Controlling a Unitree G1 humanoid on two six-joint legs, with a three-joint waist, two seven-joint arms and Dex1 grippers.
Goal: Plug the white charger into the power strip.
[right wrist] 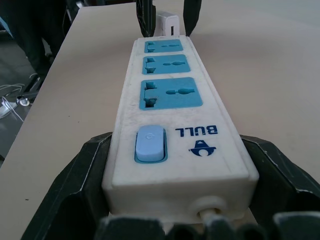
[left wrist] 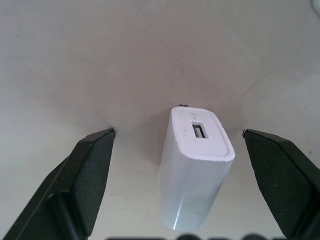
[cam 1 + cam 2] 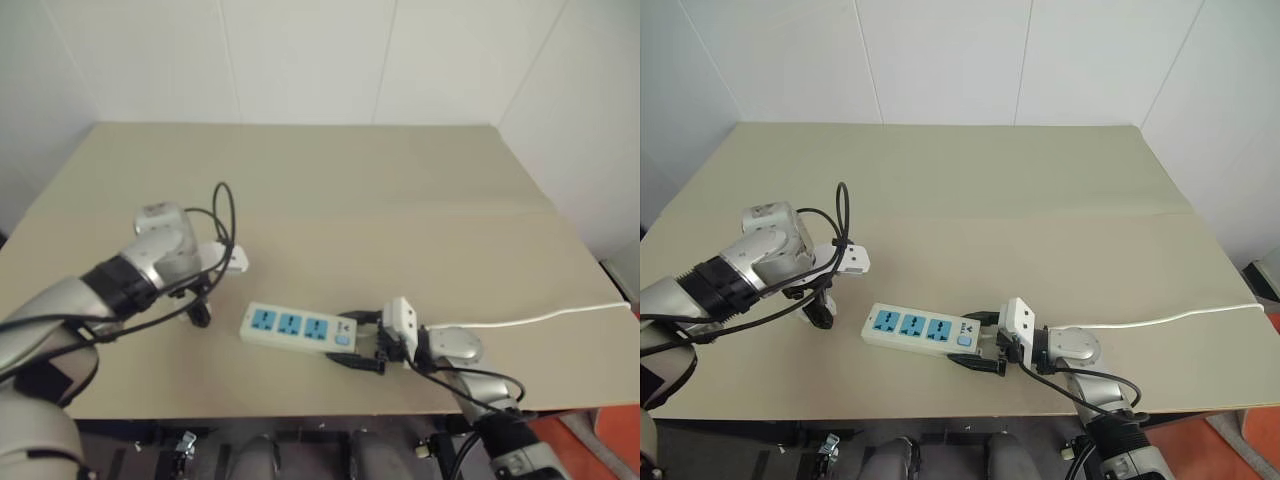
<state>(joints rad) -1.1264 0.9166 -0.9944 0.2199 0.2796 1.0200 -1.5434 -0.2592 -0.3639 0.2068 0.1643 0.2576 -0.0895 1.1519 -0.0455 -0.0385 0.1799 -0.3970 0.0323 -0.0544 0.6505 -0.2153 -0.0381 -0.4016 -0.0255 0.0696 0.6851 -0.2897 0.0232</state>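
The white charger [image 2: 197, 170] stands on the table [image 3: 400, 190] between the spread fingers of the left gripper [image 2: 190, 170], ungripped. Light, hard and likely slippery, it is best pinched across its flat sides. The power strip [image 1: 175, 115] is clamped at its switch end by the right gripper [image 1: 175, 200].

One white charger [image 2: 196, 167], one power strip [image 3: 298, 327] with three blue sockets, one switch, two pincers.

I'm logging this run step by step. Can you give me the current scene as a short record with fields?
charger: white charger standing on the table, between the open fingers of the left gripper, not gripped
power strip: power strip lying flat, switch end between the right gripper fingers
sockets: three blue, all empty
cable: thin white cable running off toward the table's right edge
plugged in: no
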